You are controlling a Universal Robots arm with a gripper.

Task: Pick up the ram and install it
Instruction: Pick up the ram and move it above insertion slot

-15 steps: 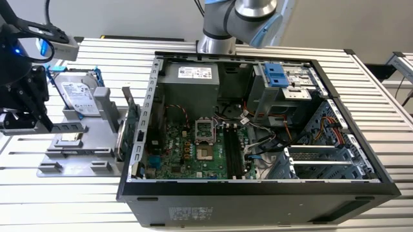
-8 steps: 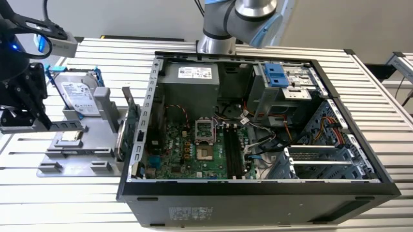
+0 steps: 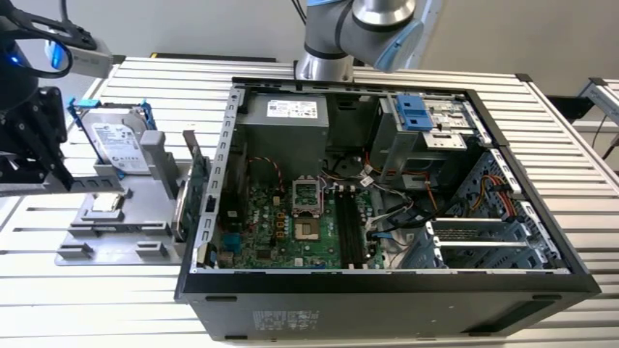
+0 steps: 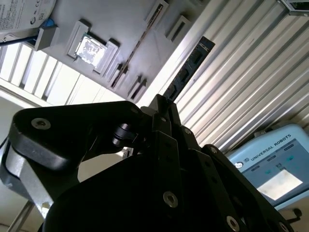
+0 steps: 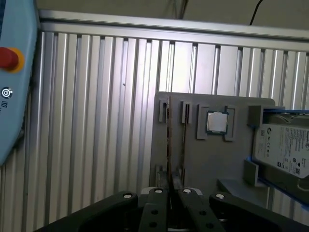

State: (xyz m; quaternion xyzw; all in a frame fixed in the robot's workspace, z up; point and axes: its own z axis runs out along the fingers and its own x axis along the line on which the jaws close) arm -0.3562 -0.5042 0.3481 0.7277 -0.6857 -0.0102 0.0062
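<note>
claw closed on the ram, poised over its holder

found printed labels on three things: a white one on the grey power supply (image 3: pixel 290 138) inside the computer case (image 3: pixel 387 286), a second on the silver hard drive (image 3: pixel 116 141) with blue rails, and lettering on the face of the pale blue teach pendant (image 4: pixel 270 164), which also carried a red button (image 5: pixel 7 58).

looked into the case, lying with its open side up: a green motherboard (image 3: pixel 290 232) with long black slots (image 3: pixel 350 225), a blue drive bracket (image 3: pixel 411 112) and loose orange and red cables (image 3: pixel 495 183).

saw the grey holder (image 3: pixel 135 221) just beside the case, toward the exterior view's left. held the hard drive, a green expansion card (image 3: pixel 198 181) standing on edge nearest the case, a square processor chip (image 5: pixel 217 122) in its own pocket, and a second ram (image 5: pixel 169 140), a thin stick set on edge in a narrow slot between the chip and the card.

caught the black gripper (image 5: pixel 170 191) above the holder, lined up with one end of the ram in the first wrist view. had its fingers drawn together with the ram between them, and gripped the stick in the second wrist view.

underneath it all, a table (image 3: pixel 416 69) of ribbed aluminium; behind, a pale wall (image 3: pixel 541 29).
</note>
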